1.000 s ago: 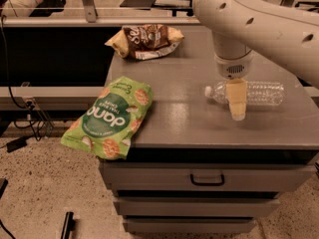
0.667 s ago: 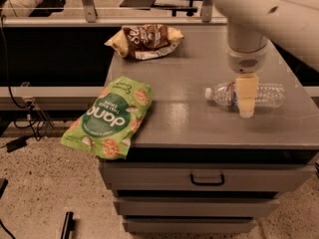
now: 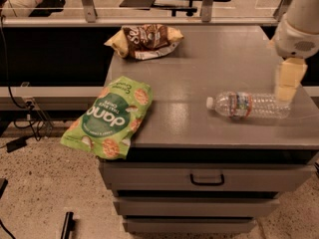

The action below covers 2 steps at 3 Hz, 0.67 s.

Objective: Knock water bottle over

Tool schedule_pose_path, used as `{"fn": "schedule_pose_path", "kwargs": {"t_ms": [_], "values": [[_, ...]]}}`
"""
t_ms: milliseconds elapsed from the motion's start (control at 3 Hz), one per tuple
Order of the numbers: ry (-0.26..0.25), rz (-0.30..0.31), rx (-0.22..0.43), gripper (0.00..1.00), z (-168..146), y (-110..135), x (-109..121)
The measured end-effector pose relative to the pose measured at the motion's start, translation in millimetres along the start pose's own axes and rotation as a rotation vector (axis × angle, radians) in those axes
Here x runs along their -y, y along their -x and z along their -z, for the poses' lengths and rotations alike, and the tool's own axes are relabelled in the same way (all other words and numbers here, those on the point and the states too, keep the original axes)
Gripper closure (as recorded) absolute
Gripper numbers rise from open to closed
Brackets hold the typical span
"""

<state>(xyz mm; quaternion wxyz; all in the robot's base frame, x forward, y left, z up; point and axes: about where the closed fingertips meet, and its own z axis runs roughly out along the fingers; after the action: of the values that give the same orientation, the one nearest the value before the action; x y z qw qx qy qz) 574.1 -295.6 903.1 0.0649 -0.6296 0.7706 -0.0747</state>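
The water bottle [image 3: 249, 105] lies on its side on the grey cabinet top [image 3: 199, 83], white cap pointing left, label band near the cap end. My gripper [image 3: 289, 81], with pale yellow fingers pointing down, hangs just above the bottle's right end at the right edge of the view. The white arm rises above it out of the frame.
A green chip bag [image 3: 110, 116] lies over the cabinet's front left corner. A brown and yellow snack bag [image 3: 145, 40] lies at the back left. Drawers [image 3: 207, 178] are below the top. A railing and a chair stand behind; cables lie on the floor at left.
My arm and gripper have moved right, from over the middle of the lying bottle to above its right end. The bottle stays on its side.
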Motion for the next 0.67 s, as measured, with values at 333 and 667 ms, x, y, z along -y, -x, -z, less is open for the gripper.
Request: {"fn": "schedule_pose_path", "kwargs": {"t_ms": [333,667], "values": [[-0.010,0.002,0.028,0.00,4,2,3],[0.031,-0.050,0.065,0.00,-27,-11,-8]]}}
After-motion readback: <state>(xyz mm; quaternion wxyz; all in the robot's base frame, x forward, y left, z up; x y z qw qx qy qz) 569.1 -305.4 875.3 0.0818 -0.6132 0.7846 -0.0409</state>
